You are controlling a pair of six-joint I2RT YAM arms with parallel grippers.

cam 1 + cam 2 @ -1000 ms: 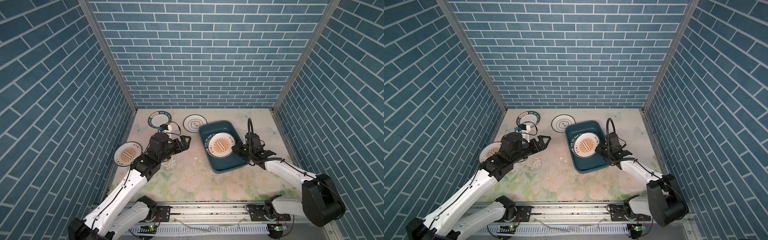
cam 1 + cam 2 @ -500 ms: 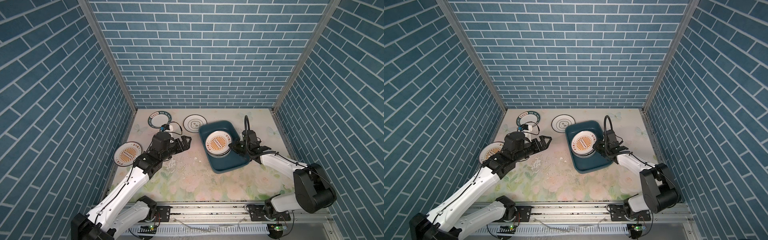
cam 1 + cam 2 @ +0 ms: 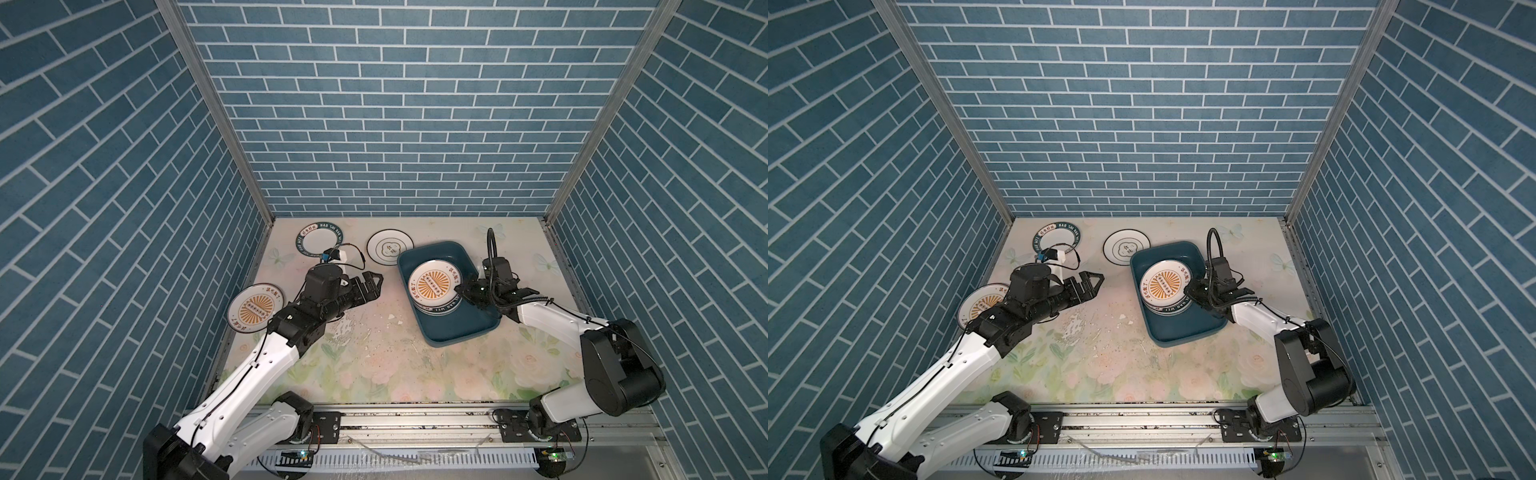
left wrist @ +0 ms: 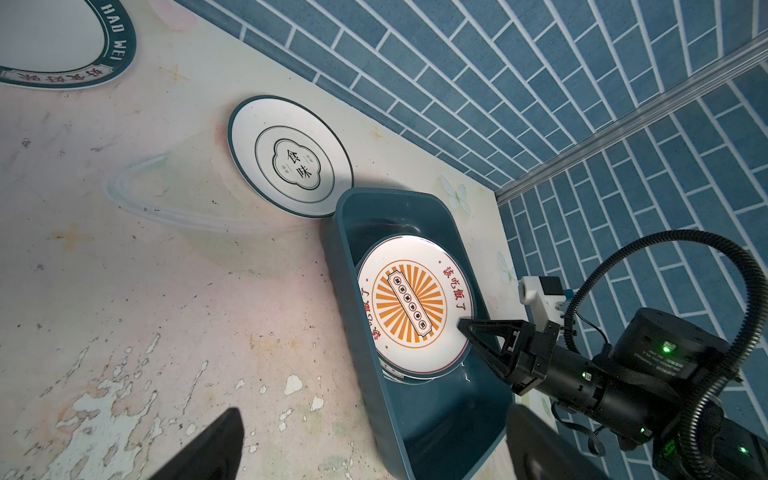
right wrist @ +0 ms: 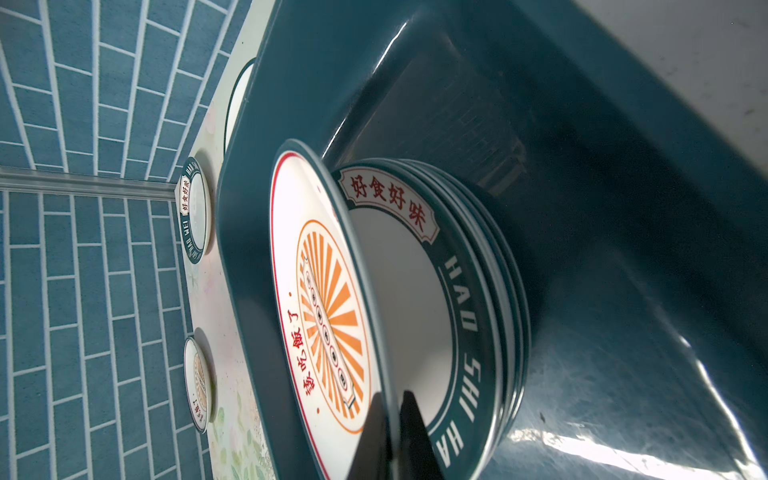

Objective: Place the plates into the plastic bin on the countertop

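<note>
The teal plastic bin (image 3: 453, 332) (image 3: 1183, 332) sits right of centre on the flowered countertop (image 3: 374, 353). My right gripper (image 3: 460, 289) (image 5: 392, 415) is shut on the rim of a sunburst plate (image 3: 432, 284) (image 5: 328, 311). It holds the plate tilted over a stack of teal-rimmed plates (image 3: 446, 309) (image 5: 415, 291) inside the bin. My left gripper (image 3: 374, 282) (image 4: 374, 449) is open and empty above the countertop, left of the bin. Three plates lie outside the bin: teal-lettered (image 3: 320, 242), cloud-outline (image 3: 390, 248) (image 4: 291, 158) and sunburst (image 3: 255, 308).
Blue brick walls close in the back and both sides. The cloud-outline plate lies close against the bin's far left corner. The countertop print is worn and flaked (image 3: 353, 328) in front of the left gripper. A metal rail (image 3: 415, 419) runs along the front edge.
My right gripper has carried the sunburst plate slightly leftward and farther back over the stack, its gripped edge at about the same height. The left arm has barely shifted.
</note>
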